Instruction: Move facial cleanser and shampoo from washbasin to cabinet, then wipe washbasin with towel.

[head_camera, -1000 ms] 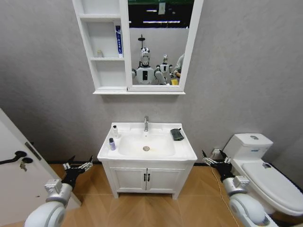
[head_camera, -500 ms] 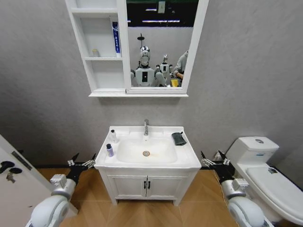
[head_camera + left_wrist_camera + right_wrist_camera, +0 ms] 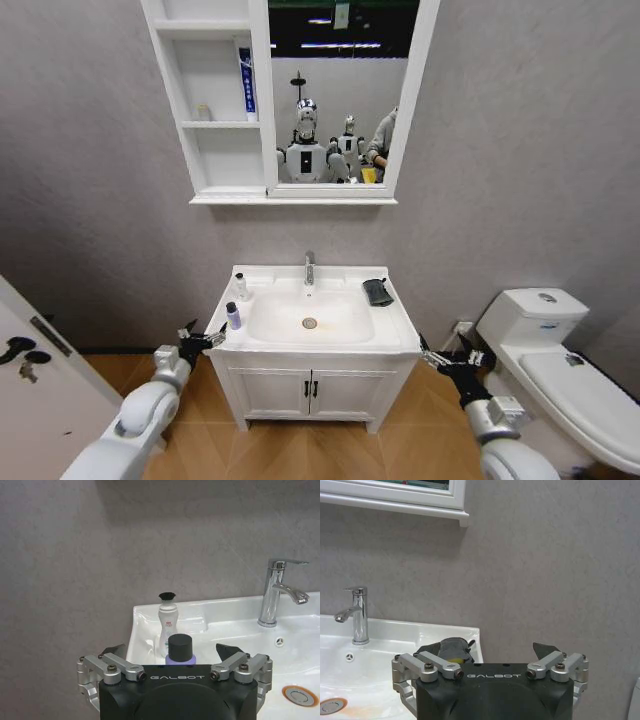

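Washbasin [image 3: 400, 335] bottles sit untouched on the counter's left rim: a purple one [image 3: 233, 316] in front, a white one [image 3: 241, 286] behind. The left gripper [image 3: 201, 339], jaws apart, hangs just beside the purple bottle, so the first pick-up seems under way; it must rise and close in. The right gripper [image 3: 452, 360] waits with jaws apart near the towel [image 3: 376, 291], and neither label is legible.

The word "GALBOT" is showing in pale letters on the black housing of the left gripper [image 3: 172, 652] in the left wrist view, and the same word is showing on the black housing of the right gripper [image 3: 490, 652] in the right wrist view. A small red label is sitting on the white bottle [image 3: 169, 621] on the washbasin [image 3: 235, 615], but its print is too small to read. The blue and white tube [image 3: 246, 80] on the cabinet shelf [image 3: 225, 125] is carrying print that cannot be read either.
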You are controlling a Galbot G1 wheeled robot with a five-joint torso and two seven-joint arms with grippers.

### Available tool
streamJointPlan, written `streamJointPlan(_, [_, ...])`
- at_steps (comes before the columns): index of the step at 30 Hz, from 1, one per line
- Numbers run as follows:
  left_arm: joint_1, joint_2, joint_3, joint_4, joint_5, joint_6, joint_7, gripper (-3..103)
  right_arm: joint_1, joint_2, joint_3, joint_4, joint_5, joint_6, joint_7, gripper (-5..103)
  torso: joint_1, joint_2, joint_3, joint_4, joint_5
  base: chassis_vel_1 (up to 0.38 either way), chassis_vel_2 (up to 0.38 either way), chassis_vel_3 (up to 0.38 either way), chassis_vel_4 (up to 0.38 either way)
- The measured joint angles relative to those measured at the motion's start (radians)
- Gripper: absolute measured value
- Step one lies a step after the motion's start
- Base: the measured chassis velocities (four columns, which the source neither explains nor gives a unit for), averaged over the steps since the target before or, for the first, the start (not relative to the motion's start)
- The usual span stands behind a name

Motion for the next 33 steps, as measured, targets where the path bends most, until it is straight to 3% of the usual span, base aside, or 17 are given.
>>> streamJointPlan(28, [-0.202, -0.081, 0.154, 0.257, 0.004, -0.003, -0.022, 102, 0.011, 0.025, 0.013, -0.064, 0.010, 0.003, 0.010, 100, 0.000, 0.000, 0.000, 0.0004, -0.0002, 0.000, 0.000, 0.000, 0.000])
streamJointPlan(29, [-0.209, -0.089, 0.156, 0.272, 0.008, -0.002, -0.033, 89, 0.012, 0.022, 0.015, -0.064, 0.022, 0.004, 0.014, 100, 0.000, 0.000, 0.000, 0.0004, -0.0001, 0.000, 0.000, 0.000, 0.000])
streamJointPlan(33, [-0.208, -0.097, 0.155, 0.284, 0.016, -0.003, -0.034, 72, 0.012, 0.022, 0.016, -0.064, 0.026, 0.004, 0.016, 100, 0.000, 0.000, 0.000, 0.0004, -0.0002, 0.000, 0.000, 0.000, 0.000])
